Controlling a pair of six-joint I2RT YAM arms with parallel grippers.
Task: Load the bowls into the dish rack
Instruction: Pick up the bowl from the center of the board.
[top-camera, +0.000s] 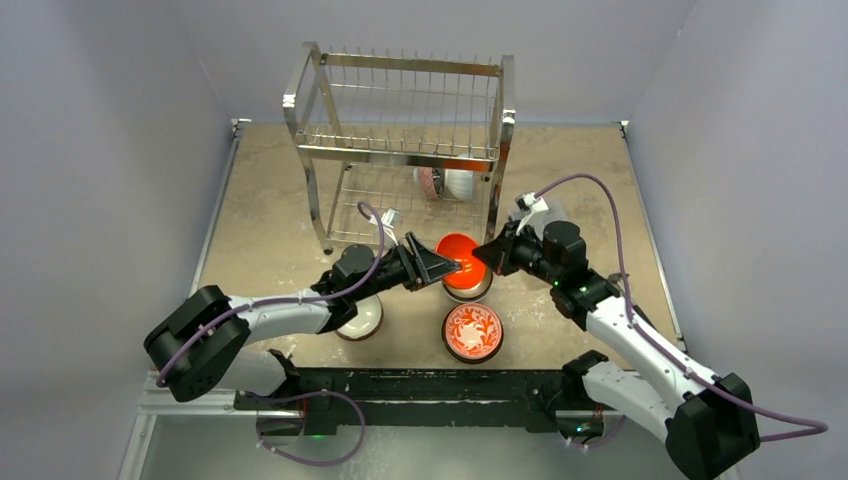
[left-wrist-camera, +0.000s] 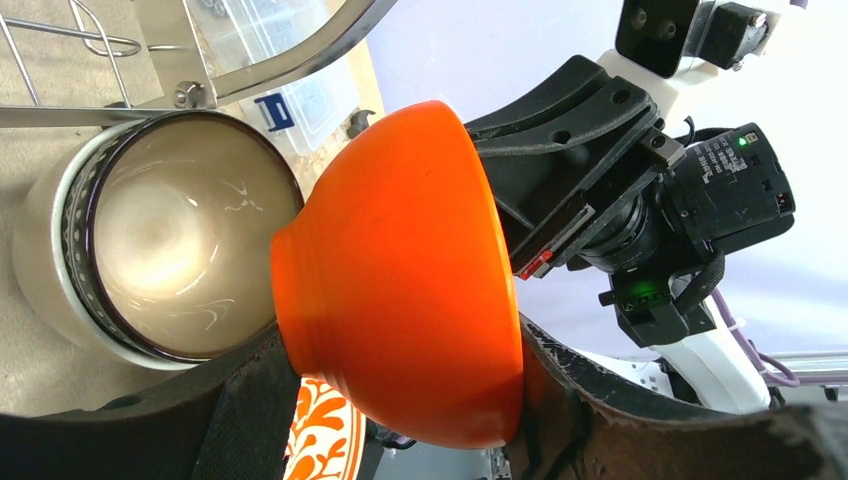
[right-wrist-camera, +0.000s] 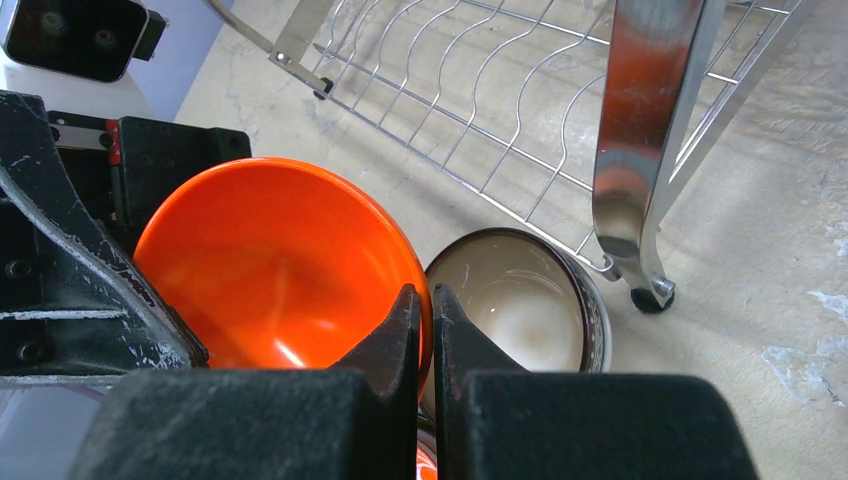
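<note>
A glossy orange bowl (top-camera: 458, 252) (left-wrist-camera: 400, 270) (right-wrist-camera: 270, 270) hangs tilted on its side, above a cream-lined bowl with a patterned rim (top-camera: 470, 290) (left-wrist-camera: 160, 240) (right-wrist-camera: 520, 310). My right gripper (top-camera: 484, 255) (right-wrist-camera: 426, 310) is shut on the orange bowl's rim. My left gripper (top-camera: 445, 265) (left-wrist-camera: 400, 400) spans the same bowl from foot to rim, and both fingers (left-wrist-camera: 240, 410) look in contact with it. A red-and-white floral bowl (top-camera: 472, 331) (left-wrist-camera: 325, 430) sits near the front. A white bowl (top-camera: 362, 318) lies under the left arm. The dish rack (top-camera: 400, 150) holds a patterned bowl (top-camera: 445, 183) and a white one on its lower shelf.
The rack's front right leg (right-wrist-camera: 640, 150) stands just beyond the cream-lined bowl, with the wavy lower shelf (right-wrist-camera: 480, 90) behind it. A clear plastic box (left-wrist-camera: 290, 60) shows past the rack in the left wrist view. Walls close in the table on three sides.
</note>
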